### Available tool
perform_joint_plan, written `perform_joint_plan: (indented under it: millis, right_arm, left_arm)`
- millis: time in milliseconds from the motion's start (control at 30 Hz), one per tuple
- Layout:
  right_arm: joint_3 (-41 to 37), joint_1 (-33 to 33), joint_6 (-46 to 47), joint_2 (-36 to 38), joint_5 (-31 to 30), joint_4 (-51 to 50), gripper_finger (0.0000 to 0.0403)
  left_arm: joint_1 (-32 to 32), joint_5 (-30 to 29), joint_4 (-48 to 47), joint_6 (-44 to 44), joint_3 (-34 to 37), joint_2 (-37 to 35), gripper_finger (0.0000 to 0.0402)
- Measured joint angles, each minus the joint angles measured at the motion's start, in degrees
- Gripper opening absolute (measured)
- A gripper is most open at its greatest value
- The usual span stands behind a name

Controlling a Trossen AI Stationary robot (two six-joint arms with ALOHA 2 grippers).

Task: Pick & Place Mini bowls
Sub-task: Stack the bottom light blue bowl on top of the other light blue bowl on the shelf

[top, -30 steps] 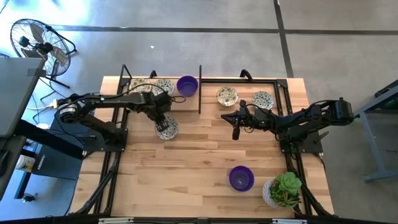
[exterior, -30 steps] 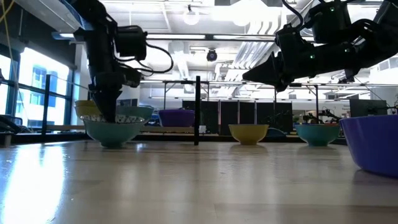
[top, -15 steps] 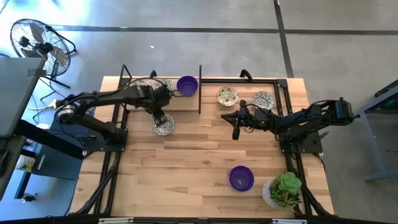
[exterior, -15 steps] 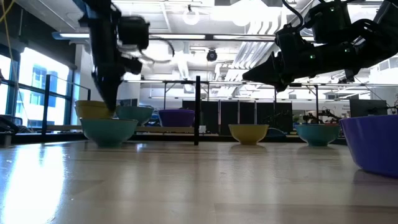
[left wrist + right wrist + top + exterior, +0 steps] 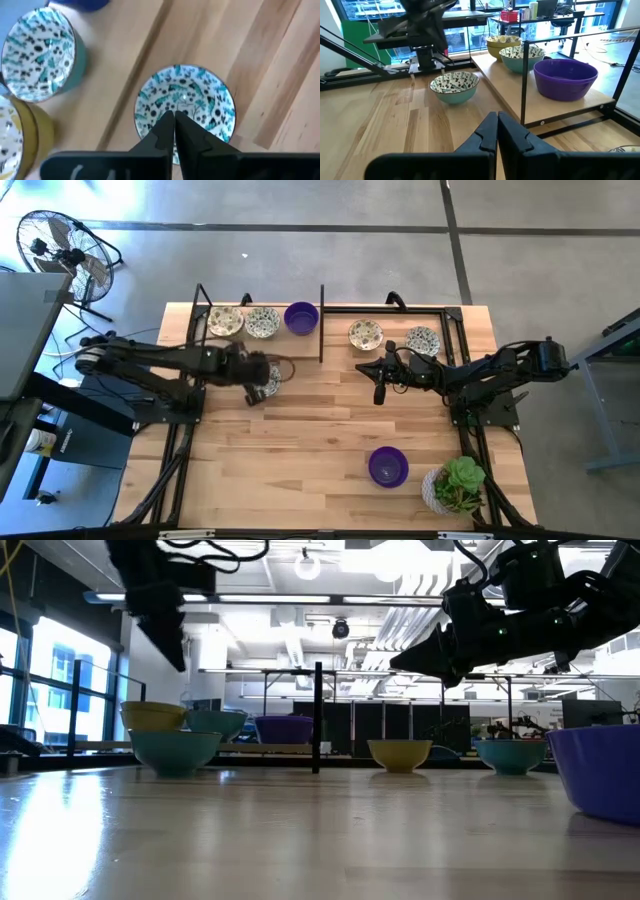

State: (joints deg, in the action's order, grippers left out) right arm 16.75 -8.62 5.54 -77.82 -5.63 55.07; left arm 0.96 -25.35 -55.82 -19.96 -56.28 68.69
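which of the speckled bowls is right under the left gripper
The speckled bowl standing alone on the open table, directly below the shut left gripper. The other speckled bowls sit along the back edge.

left pincer point(image 5: 174, 118): released, lifted, fingers together | speckled bowl point(image 5: 186, 112): now resting free on table

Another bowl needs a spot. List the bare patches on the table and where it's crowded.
Free: the wood between the patterned bowl and the purple bowl, and the near left corner. Crowded: the back edge, with bowls either side of the divider post.
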Motion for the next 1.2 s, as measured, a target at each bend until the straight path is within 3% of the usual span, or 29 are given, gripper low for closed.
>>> perform_joint_plan:
  millis: [100,267,400,567,633,800,933,1100,1200]
  right_arm:
    - [0.00,-0.02,0.00,0.00,0.00,-0.02,0.0000]
    - [0.00,-0.01,0.00,0.00,0.00,-0.02,0.0000]
    - [0.00,-0.02,0.00,0.00,0.00,-0.02,0.0000]
    - [0.00,0.00,0.00,0.00,0.00,-0.07,0.0000]
    - [0.00,-0.02,0.00,0.00,0.00,-0.07,0.0000]
    - [0.00,-0.02,0.00,0.00,-0.02,-0.04,0.0000]
    - [0.00,-0.01,0.00,0.00,0.00,-0.04,0.0000]
    - [0.00,-0.02,0.00,0.00,-0.02,-0.07,0.0000]
    - [0.00,-0.02,0.00,0.00,0.00,-0.09,0.0000]
  left_arm:
    - [3.81,-0.53,2.45,-3.58,1.36,-0.04,0.0010]
    - [8.53,-0.58,18.08,-6.41,6.69,-0.85,0.0003]
    - [9.97,-1.29,35.83,-3.06,13.37,-2.90,0.0001]
    - [8.33,2.72,52.42,3.24,19.42,-3.09,0.0001]
    - [8.25,3.90,54.30,3.91,20.17,-3.07,0.0002]
    - [8.25,6.38,58.23,-6.41,19.10,1.60,0.0015]
    - [8.53,12.17,58.43,-4.16,15.95,2.96,0.0015]
    - [8.42,12.13,51.99,-14.55,13.29,3.44,0.0003]
    - [8.42,15.47,47.18,-15.37,11.69,3.23,0.0008]
